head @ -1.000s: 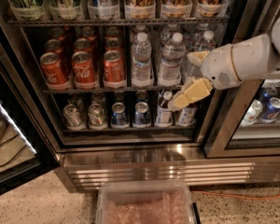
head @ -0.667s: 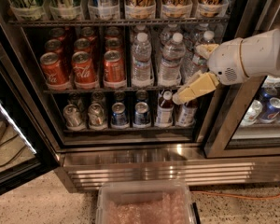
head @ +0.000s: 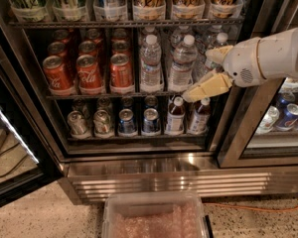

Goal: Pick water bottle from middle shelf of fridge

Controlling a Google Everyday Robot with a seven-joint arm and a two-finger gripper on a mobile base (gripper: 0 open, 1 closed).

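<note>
The fridge stands open with its dark interior in view. On the middle shelf, right of the red cola cans, stand clear water bottles with white caps: one, a second, and a third at the far right, partly hidden by my gripper. My gripper is at the right end of that shelf, just in front of the bottles. Its cream fingers are spread open, the lower one angled down-left across the shelf rail. It holds nothing.
Red cola cans fill the shelf's left side. Silver cans and two dark-liquid bottles sit on the shelf below, tall cans above. The glass door hangs open at left. A clear plastic bin lies on the floor in front.
My gripper has risen a little, from the level of the lower shelf's bottle caps to the level of the water bottles. The bottles have not moved.
</note>
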